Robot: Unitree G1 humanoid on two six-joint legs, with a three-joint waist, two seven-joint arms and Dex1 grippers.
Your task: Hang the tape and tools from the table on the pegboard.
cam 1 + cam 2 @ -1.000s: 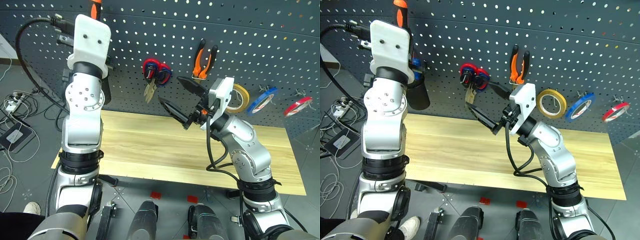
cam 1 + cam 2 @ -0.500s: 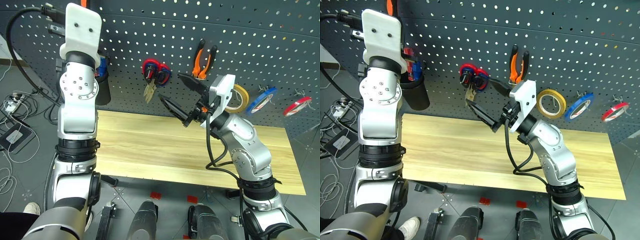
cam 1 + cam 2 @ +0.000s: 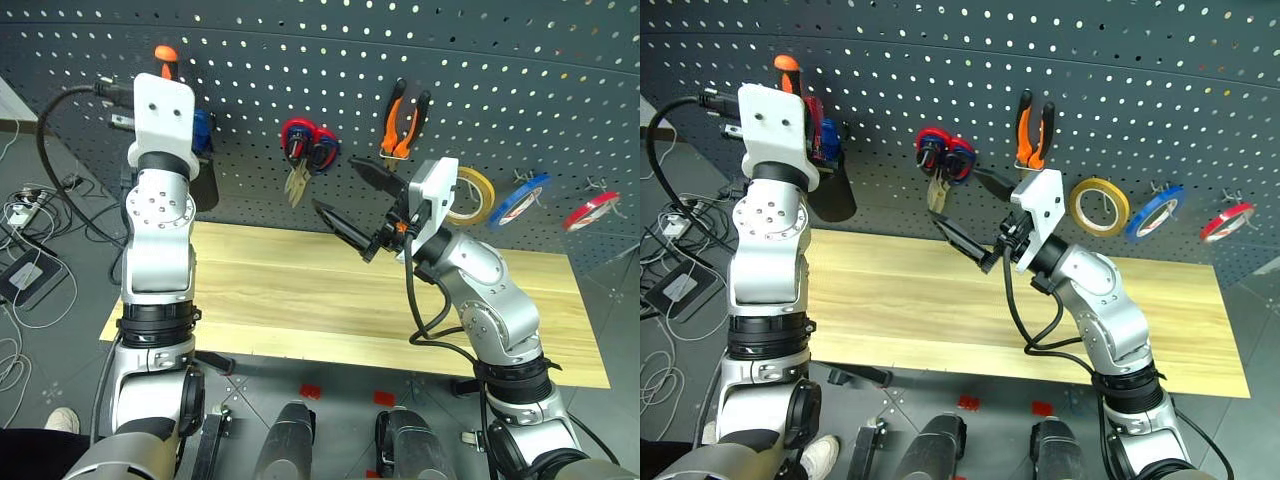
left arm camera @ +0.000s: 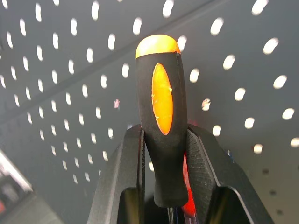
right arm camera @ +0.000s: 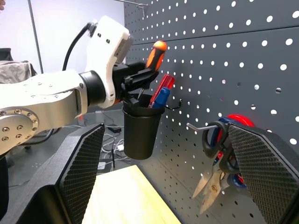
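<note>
Screwdriver (image 4: 159, 116): orange-and-black handle clamped between the fingers of my left gripper (image 5: 138, 80), long axis upright, butt end up, shaft down into the black cup (image 5: 140, 131) hung on the pegboard (image 3: 520, 90); my right gripper (image 3: 352, 200) spread wide, holding nothing, above the table (image 3: 290, 290).

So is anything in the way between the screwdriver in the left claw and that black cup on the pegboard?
Nothing blocks it. The left claw holds the screwdriver right above the black cup. A red tool and a blue tool already stand inside, crowding the cup's pegboard side.
</note>
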